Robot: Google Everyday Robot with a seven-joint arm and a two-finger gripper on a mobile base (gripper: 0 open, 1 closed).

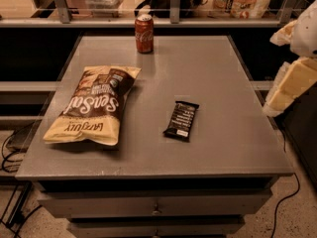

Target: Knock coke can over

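Note:
The coke can (144, 32) is a small red can with a white script logo and a silver top. It stands upright at the far edge of the grey table (208, 73), left of the middle. My gripper (291, 86) shows as cream-coloured parts at the right edge of the camera view, beyond the table's right side. It is far from the can, to the right of it and nearer to the camera, and touches nothing.
A large brown and yellow chip bag (91, 104) lies flat on the left half of the table. A flat black snack bar wrapper (181, 120) lies near the middle. A rail and shelf with packages run behind the table. Drawers sit below its front edge.

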